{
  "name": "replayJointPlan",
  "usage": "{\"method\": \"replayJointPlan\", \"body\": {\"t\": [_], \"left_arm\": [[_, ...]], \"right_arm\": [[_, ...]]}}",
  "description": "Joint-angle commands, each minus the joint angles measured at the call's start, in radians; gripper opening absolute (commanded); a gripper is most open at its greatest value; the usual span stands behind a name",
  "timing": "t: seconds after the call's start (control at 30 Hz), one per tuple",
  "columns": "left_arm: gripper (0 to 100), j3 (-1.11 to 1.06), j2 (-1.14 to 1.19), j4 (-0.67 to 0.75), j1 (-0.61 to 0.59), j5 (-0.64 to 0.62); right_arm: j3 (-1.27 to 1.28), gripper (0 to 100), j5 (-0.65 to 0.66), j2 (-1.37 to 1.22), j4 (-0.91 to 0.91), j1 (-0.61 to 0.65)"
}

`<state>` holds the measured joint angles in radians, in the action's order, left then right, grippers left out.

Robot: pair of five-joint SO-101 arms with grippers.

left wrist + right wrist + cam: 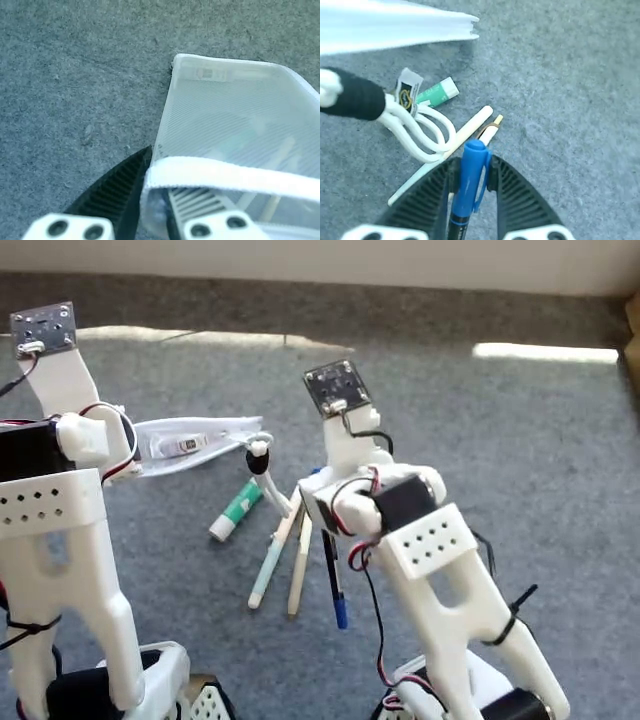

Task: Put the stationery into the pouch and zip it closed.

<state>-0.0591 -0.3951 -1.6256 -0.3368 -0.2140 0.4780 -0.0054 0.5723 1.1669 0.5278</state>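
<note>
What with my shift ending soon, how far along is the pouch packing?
Early days. Done: the left tool clamps one end of the mesh pouch; I can't tell whether anything is inside it. In hand: the right tool is shut on the blue pen. Left: the green stick and two pale pens lie on the carpet; zipping comes after.
</note>
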Motion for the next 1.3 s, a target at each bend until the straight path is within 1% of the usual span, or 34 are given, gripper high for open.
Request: {"method": "replayJointPlan", "body": {"t": [0.0, 0.2, 0.73, 1.13, 1.27], "left_arm": [[1, -0.002, 0.005, 0.020, -0.004, 0.002], [1, -0.002, 0.005, 0.018, 0.007, 0.002], [1, -0.002, 0.005, 0.017, 0.007, 0.002], [1, -0.004, 0.005, 0.015, 0.007, 0.002], [1, -0.004, 0.005, 0.015, 0.007, 0.002]], "right_arm": [[0.005, 0.9, 0.006, 0.105, -0.004, 0.021], [0.041, 0.9, 0.006, 0.200, -0.007, 0.053], [0.346, 0.9, 0.006, 0.512, -0.305, 0.064], [0.472, 0.9, 0.006, 0.619, -0.452, 0.064], [0.503, 0.9, 0.006, 0.641, -0.490, 0.097]]}}
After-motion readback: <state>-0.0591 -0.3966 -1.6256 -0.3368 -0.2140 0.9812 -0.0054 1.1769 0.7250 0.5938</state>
